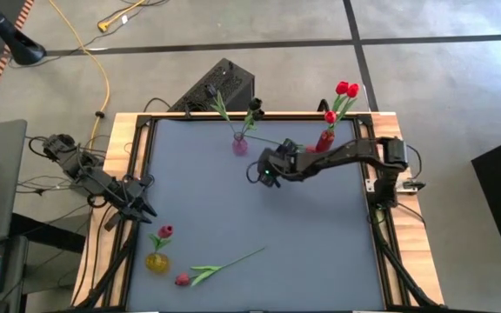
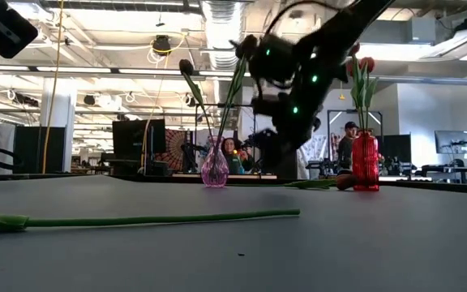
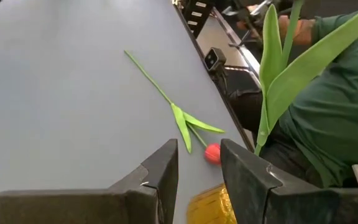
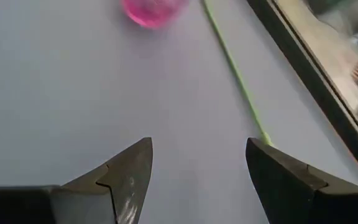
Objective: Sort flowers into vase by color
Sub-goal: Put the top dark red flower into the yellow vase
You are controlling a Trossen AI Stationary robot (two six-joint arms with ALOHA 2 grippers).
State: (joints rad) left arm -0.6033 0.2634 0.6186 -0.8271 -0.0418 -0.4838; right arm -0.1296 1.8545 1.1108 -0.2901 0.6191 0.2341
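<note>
A pink vase (image 1: pixel 240 144) at the table's far side holds dark-headed tulips. A red vase (image 1: pixel 324 139) holds red tulips (image 1: pixel 346 89). A yellow vase (image 1: pixel 156 261) near the left front holds one crimson-pink tulip (image 1: pixel 165 231). One tulip (image 1: pixel 224 263) lies flat beside it, head (image 3: pixel 212 153) toward the yellow vase (image 3: pixel 210 205). Another stem (image 4: pixel 235 68) lies on the table between the pink vase (image 4: pixel 151 11) and the red one. My right gripper (image 1: pixel 263 174) hovers open above the table near that stem. My left gripper (image 3: pixel 199 165) waits open at the left edge.
A black metal frame (image 1: pixel 146 130) rims the grey table. Bare tabletop (image 1: pixel 259 217) stretches between the vases. A black box (image 1: pixel 224 83) stands beyond the far edge. A person in a green top (image 3: pixel 328 124) shows off the near edge in the left wrist view.
</note>
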